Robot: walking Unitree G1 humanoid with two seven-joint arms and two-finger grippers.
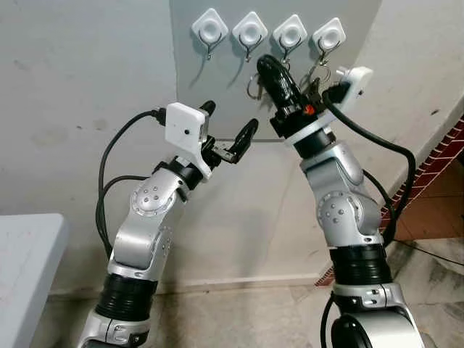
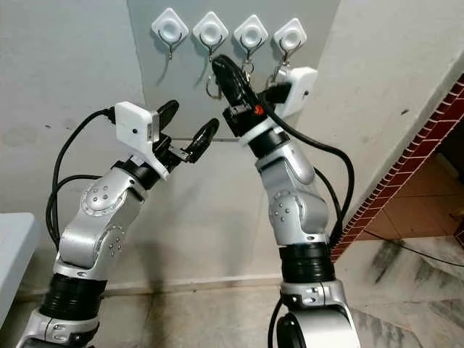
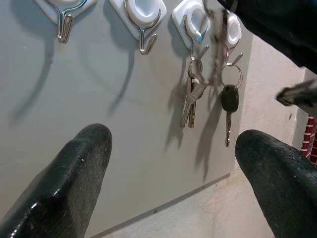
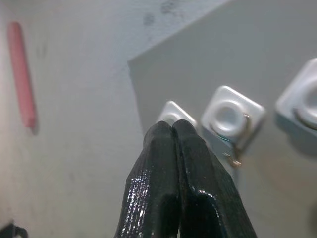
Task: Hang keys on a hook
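Up on the grey wall panel [image 1: 217, 87], 4 white diamond-shaped hooks [image 1: 209, 29] sit in a row. In the left wrist view, a bunch of silver keys [image 3: 191, 101] hangs from the 3rd hook [image 3: 194, 22] by its ring, and just beside it a black-headed key [image 3: 229, 106] on its own ring hangs from the 4th hook [image 3: 229, 34]; the 1st and 2nd hooks carry nothing. A blurred metal piece shows between the 3rd and 4th hooks, too smeared to name.

The right claw [image 1: 270, 71] is raised against the panel just under the 2nd and 3rd hooks, with a key ring [image 1: 254, 87] showing beside its black fingers. In the right wrist view its fingertips [image 4: 171, 148] are pressed together, and nothing pinched between them can be made out.

The left claw [image 1: 230, 130] is held lower and to the left, well apart from the hooks, its fingers [image 3: 79, 163] spread wide and bare.

A pale worktop [image 1: 29, 254] edge sits at lower left, red brickwork [image 1: 442, 167] at right. No writing is readable.
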